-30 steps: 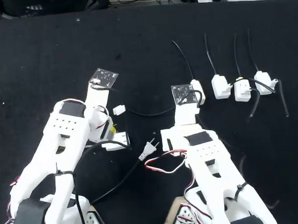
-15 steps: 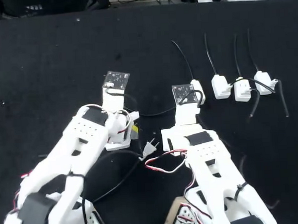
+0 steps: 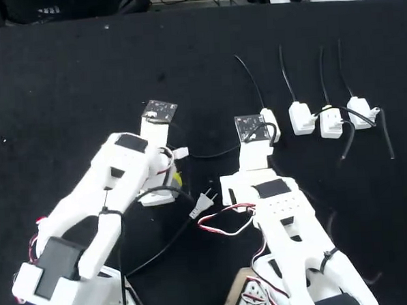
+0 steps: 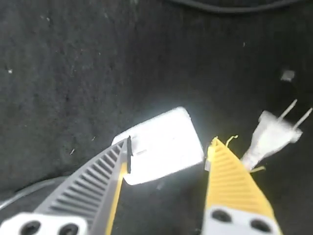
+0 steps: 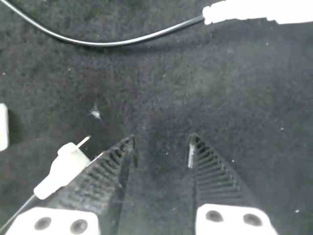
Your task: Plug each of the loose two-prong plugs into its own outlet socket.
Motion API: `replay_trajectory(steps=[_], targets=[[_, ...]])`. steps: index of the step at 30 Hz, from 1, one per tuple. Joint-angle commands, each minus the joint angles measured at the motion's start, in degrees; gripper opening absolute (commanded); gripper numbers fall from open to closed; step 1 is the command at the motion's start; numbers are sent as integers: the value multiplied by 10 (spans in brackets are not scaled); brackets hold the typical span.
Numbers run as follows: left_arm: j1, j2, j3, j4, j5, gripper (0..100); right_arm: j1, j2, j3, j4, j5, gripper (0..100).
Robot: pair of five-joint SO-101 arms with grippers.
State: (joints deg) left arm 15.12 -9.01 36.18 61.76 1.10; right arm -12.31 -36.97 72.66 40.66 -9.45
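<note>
Left side of table, left gripper [image 4: 171, 144]: is standing part open, fingers released, gripping nothing.
Left gripper fingers: are straddling a white socket block [image 4: 161, 149]; the grey finger [image 4: 93, 183] is sitting at one edge of the block, the yellow finger [image 4: 232, 181] just off the opposite edge. Firm contact cannot be confirmed.
White socket block: is lying flat on the black table cloth [image 3: 62, 64], tucked under the left arm's wrist in the high view [image 3: 153, 198].
Centre, loose two-prong plug [image 3: 202, 204]: is lying on the cloth between the two arms, prongs pointing away from the arm bases, black cable trailing back toward them. In the left wrist view it is resting just beside the outer face of the yellow finger [image 4: 269, 137], outside the jaws.
Right of centre, right gripper [image 5: 161, 141]: is hanging open over bare cloth, holding nothing, touching nothing.
Plug relative to right gripper: is lying just beside one finger, outside the gap [image 5: 61, 171].
Far right, row of four white outlet blocks [image 3: 301, 118]: is lying beyond the right gripper, each block trailing a black lead toward the far edge.
</note>
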Motion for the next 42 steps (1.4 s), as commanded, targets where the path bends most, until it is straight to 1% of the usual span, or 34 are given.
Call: replay_trajectory(steps=[1,7,10,12,14,17,19,22,25,28,32,34,36,38,40,42], targets=[[-36,-7,-53,62,-74,256,9,-15,-27,4,4,162],[-88,-8,-108,120,-92,256,9,-15,-27,4,4,162],[-85,-8,-116,181,-92,256,9,-15,-27,4,4,162],[-77,-8,-94,193,-88,256,9,-15,-27,4,4,162],[-78,-9,-49,156,-88,256,9,-15,-27,4,4,162],[-79,-9,28,62,-87,256,9,-15,-27,4,4,162],[-79,-9,56,19,-67,256,9,-15,-27,4,4,162],[-102,-7,58,0,-30,258,9,-15,-27,4,4,162],[-149,-2,55,-24,-28,256,9,-15,-27,4,4,162],[-192,-4,50,-25,-33,257,2,-15,-22,3,4,162],[-203,-7,56,-24,-56,256,-78,-15,-10,0,4,162],[-201,-8,52,-3,-56,256,-110,-15,-13,3,4,162],[-200,-9,44,22,-57,256,-119,-19,-16,3,0,162],[-206,-18,38,41,-61,256,-120,-15,-29,4,-31,162],[-218,-27,49,42,-77,256,-120,-15,-38,4,-60,162],[-240,-27,63,23,-107,256,-133,-15,-44,4,-69,162]])
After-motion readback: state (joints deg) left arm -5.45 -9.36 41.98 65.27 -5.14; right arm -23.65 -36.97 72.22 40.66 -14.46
